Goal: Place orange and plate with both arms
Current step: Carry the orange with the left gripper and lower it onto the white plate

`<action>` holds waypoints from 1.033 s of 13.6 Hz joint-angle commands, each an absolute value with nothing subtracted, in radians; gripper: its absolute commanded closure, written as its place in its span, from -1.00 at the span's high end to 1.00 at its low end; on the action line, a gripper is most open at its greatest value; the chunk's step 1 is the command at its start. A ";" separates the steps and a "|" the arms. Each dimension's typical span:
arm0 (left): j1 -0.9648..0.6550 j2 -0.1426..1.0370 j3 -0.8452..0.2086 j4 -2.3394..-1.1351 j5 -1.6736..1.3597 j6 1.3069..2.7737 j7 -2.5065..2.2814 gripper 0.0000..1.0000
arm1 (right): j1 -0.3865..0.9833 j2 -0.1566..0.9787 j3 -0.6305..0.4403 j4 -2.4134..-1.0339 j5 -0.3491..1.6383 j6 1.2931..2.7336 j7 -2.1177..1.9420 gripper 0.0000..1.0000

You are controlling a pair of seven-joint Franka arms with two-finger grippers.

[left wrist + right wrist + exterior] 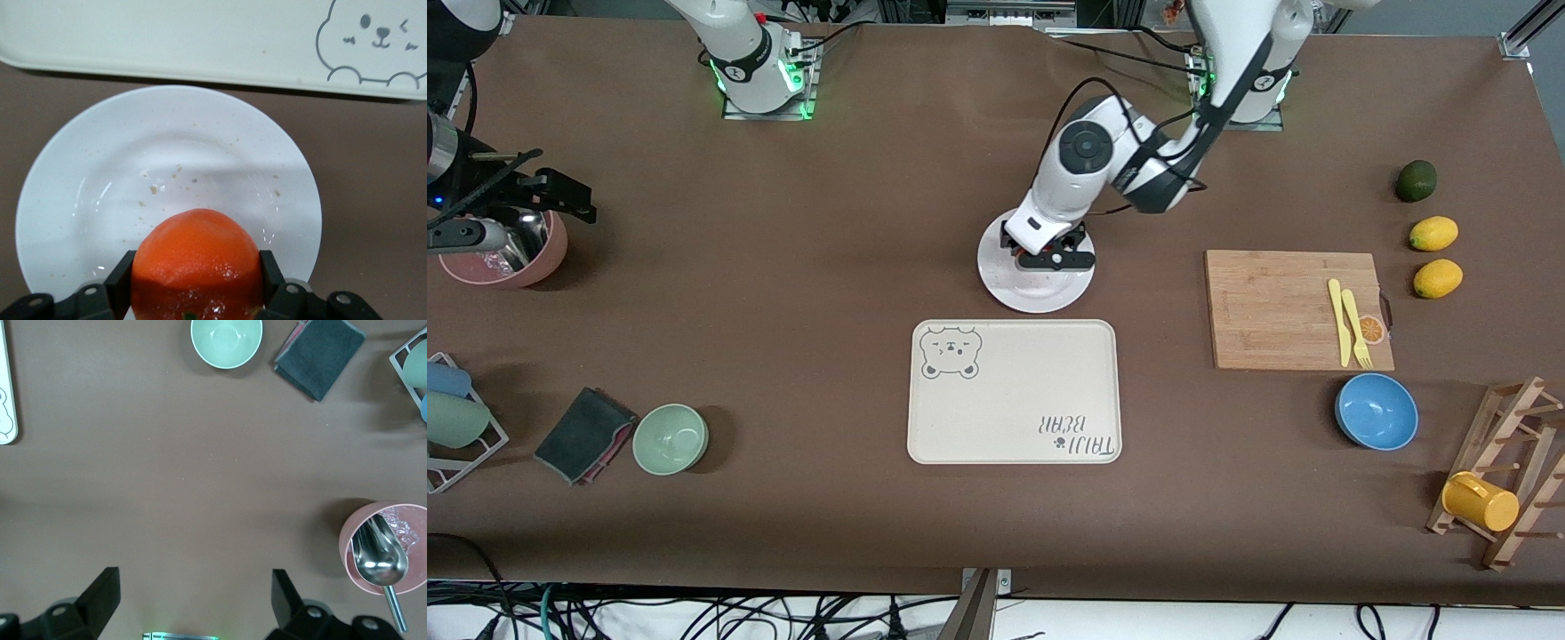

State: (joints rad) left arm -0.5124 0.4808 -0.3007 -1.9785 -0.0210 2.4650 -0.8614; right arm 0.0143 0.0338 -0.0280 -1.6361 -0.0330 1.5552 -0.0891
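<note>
table (783, 293): brown cover | cables (694, 613): tangled below its near edge | light: even

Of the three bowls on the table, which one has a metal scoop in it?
The pink bowl at the right arm's end holds the scoop; the green bowl and blue bowl hold nothing.

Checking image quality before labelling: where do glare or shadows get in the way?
Left wrist view: soft reflections streak the plate, and the orange is shaded underneath in the left tool. Front view: the arm hides the orange. Right wrist view: the spoon glints.
</note>
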 commanded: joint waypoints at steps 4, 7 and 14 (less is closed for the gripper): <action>-0.552 0.584 -0.284 -1.933 0.023 2.492 -0.923 -0.61 | 0.005 0.046 -0.028 -1.615 -0.035 1.545 -0.098 1.00; -0.552 0.583 -0.275 -1.933 0.023 2.494 -0.922 0.03 | 0.005 0.046 -0.028 -1.615 -0.035 1.534 -0.097 1.00; -0.477 0.461 -0.264 -1.943 0.021 2.474 -0.920 1.00 | 0.014 0.046 -0.025 -1.615 -0.035 1.539 -0.094 1.00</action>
